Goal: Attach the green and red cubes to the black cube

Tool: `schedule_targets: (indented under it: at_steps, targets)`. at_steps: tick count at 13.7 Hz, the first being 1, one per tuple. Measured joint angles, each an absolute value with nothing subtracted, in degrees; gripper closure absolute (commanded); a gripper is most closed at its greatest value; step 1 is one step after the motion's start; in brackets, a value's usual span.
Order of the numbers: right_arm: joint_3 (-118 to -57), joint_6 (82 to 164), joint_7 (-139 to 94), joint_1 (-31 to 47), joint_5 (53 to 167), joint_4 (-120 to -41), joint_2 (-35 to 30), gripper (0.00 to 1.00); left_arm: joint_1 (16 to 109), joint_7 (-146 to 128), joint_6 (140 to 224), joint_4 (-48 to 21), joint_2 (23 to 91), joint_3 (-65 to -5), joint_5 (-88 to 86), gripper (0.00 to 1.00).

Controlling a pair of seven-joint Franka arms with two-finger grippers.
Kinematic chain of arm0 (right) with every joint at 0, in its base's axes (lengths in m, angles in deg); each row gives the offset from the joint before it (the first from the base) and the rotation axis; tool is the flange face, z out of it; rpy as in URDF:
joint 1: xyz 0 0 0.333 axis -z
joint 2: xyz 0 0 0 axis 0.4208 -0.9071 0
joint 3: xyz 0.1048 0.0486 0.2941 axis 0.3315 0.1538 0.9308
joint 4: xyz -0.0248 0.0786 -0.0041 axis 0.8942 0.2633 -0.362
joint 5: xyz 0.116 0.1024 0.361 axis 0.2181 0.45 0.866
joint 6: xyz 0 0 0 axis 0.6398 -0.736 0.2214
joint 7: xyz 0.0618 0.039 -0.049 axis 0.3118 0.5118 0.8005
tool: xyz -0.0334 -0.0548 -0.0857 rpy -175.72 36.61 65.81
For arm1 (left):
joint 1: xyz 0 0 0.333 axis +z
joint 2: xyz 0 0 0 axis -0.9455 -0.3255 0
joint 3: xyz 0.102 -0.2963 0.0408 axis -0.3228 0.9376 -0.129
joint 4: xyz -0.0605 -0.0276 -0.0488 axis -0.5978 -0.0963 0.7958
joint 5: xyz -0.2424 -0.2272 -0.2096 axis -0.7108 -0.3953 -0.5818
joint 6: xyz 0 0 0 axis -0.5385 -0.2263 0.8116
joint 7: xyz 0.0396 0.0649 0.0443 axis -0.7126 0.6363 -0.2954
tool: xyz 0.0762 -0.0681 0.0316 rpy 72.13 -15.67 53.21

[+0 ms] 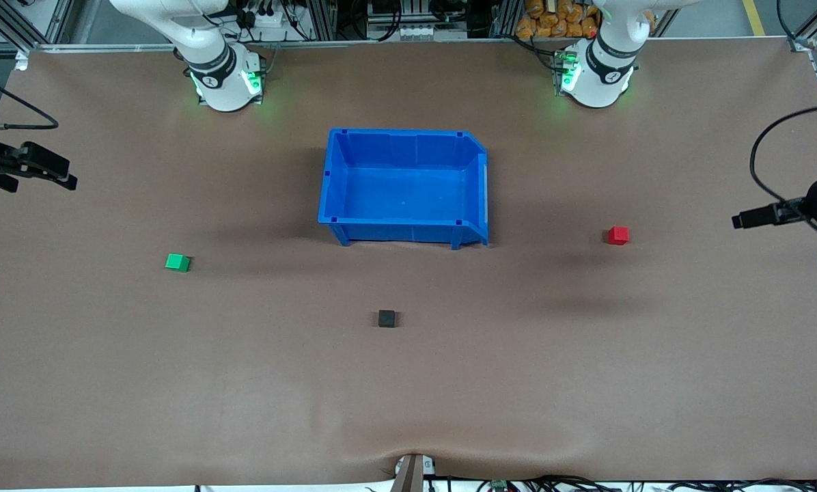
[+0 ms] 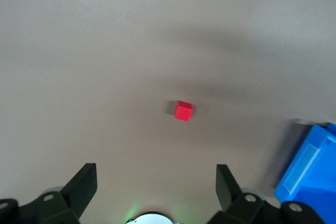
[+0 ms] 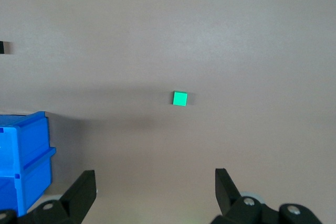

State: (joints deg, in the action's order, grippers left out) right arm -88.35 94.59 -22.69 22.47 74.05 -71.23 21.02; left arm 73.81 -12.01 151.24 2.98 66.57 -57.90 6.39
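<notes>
A plain brown worktop point(image 1: 408, 383) fills the scene, with cable racks along the edge where the arm bases stand. The left end effector point(image 2: 156, 184) hangs with its fingers spread wide and empty, high over the left arm's end of the worktop, looking down on the red cube point(image 2: 183, 110). The right end effector point(image 3: 155, 188) hangs likewise open and empty over the right arm's end, above the green cube point(image 3: 180, 98). The left arm is moving; the right arm waits. The black cube point(image 1: 386, 318) sits alone, nearer the front camera than the blue bin point(image 1: 335, 181), between the two coloured cubes and well apart from each. The cubes look light, rigid and smooth-faced, so I judge a square pinch across two parallel side faces safest; a corner grip would likely twist them.
</notes>
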Motion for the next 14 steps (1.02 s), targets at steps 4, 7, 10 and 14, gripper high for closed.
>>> schedule_targets:
  at_steps: [4, 7, 10, 14]
  targets:
    - [-88.3, 94.5, -22.7, 22.5, 74.1, -71.2, 21.0, 0.00, 74.1, -12.0, 155.4, 3.7, 61.6, -57.8, 6.2, 0.00]
    - [-88.3, 94.5, -22.7, 22.5, 74.1, -71.1, 21.0, 0.00, 74.1, -12.0, 159.1, 3.8, 57.8, -57.5, 5.3, 0.00]
    - [-88.3, 94.5, -22.7, 22.5, 74.1, -71.1, 21.0, 0.00, 73.6, -12.1, 162.7, 3.8, 53.3, -57.1, 4.8, 0.00]
    - [-88.3, 94.5, -22.7, 22.5, 74.1, -71.1, 21.0, 0.00, 69.1, -12.9, 164.7, 3.8, 48.6, -56.5, 6.5, 0.00]
